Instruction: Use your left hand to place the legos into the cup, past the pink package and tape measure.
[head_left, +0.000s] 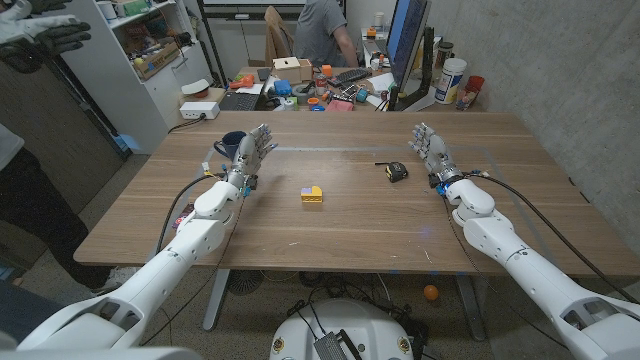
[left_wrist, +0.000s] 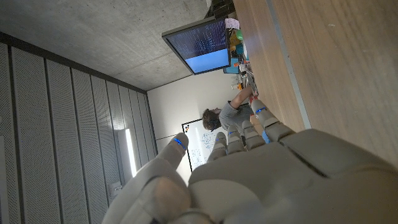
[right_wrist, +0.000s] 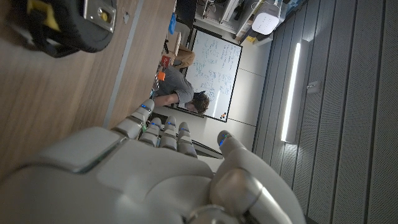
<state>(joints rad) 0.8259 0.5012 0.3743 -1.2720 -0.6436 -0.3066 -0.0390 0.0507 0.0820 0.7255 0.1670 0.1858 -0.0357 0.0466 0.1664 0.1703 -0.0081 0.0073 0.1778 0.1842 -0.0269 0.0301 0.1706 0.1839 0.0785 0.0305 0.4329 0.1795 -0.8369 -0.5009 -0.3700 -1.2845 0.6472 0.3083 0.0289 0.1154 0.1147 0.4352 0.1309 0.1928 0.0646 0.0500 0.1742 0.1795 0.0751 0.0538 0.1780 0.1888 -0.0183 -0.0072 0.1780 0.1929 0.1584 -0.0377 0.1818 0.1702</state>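
Head view: the legos (head_left: 312, 194) sit at frame centre, right of and slightly below the left hand (head_left: 247, 156), which is nearer them than the right hand (head_left: 432, 152). Both hands are empty, fingers spread. The cup (head_left: 229, 144) is just behind the left hand, upper left.

White-shelled arms, grey hands (head_left: 250, 152), blue-tipped fingers (left_wrist: 181, 141), black cables.

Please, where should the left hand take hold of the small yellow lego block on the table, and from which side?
Probably from above, pinching two opposite vertical sides of the yellow lego block. It lies low on the wooden table with bare wood around it. The left hand is open.
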